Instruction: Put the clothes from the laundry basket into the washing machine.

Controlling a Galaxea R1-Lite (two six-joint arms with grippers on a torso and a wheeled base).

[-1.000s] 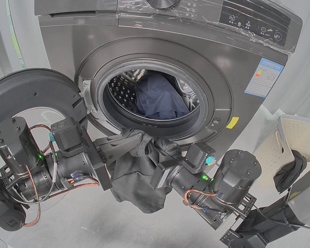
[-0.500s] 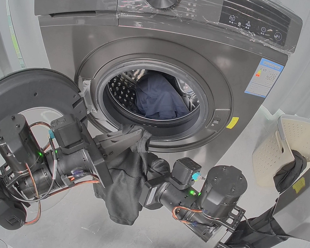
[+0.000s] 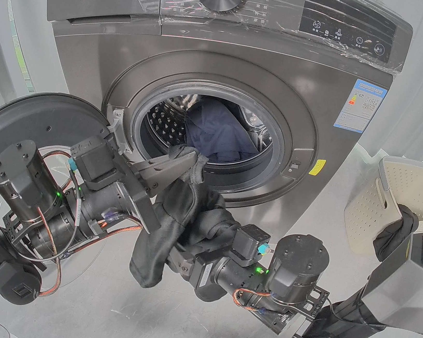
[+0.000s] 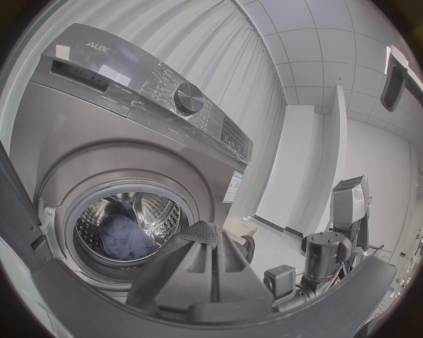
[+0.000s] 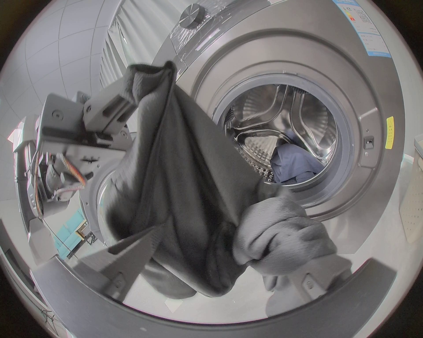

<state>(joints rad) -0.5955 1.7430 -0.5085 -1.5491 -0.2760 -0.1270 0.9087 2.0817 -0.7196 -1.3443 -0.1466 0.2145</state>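
Nearest, toward six o'clock in the head view, the right gripper (image 5: 220, 251) has dropped low and away from the door opening, its fingers spread with cloth lying loosely between them. Just above, the left gripper (image 3: 184, 160) has risen and is clamped on the top of the grey garment (image 3: 179, 209), now at the seven o'clock rim of the drum mouth. I judge the left arm can feed it in alone. Beyond are one washing machine (image 3: 287, 84) with its door (image 3: 35, 119) swung open and one navy garment (image 3: 217, 133) inside. At four o'clock stands one laundry basket (image 3: 409, 180), a third, dark garment (image 3: 396, 231) draped over its rim.
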